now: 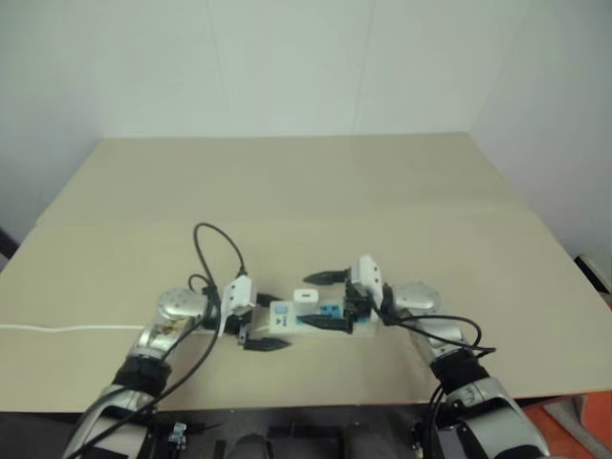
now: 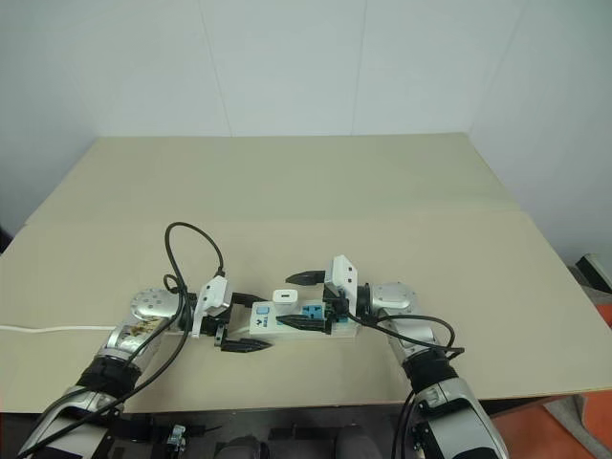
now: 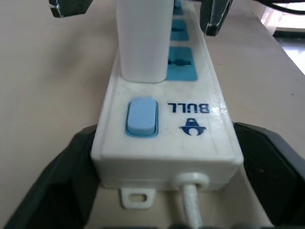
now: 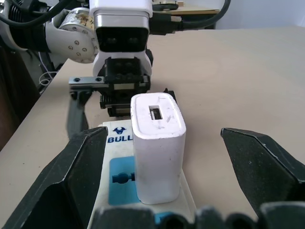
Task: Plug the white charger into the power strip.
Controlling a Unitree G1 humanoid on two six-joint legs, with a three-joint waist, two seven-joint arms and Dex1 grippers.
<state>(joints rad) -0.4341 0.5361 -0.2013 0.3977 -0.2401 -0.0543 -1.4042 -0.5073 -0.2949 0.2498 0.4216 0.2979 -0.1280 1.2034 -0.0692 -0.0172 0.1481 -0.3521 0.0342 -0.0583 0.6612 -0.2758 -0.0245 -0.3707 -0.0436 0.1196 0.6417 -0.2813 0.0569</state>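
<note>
progress: white charger (image 4: 157,146) is standing upright in the power strip (image 3: 190,119) socket nearest the switch (apparently seated) | left gripper (image 2: 241,322) and right gripper (image 2: 304,298) fingers are spreading wide, gripping nothing | remaining: arms clearing the worktop (image 1: 287,182)

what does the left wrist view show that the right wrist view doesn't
Left wrist view alone: the blue switch, the cord leaving the strip's end, and two more blue sockets beyond the charger.

Right wrist view alone: the charger's top face with its port, and the left gripper facing it across the strip, with its camera housing.

Both: the charger standing upright in the power strip on the table, the BULL logo, and black fingers spread wide on either side, touching neither.
</note>
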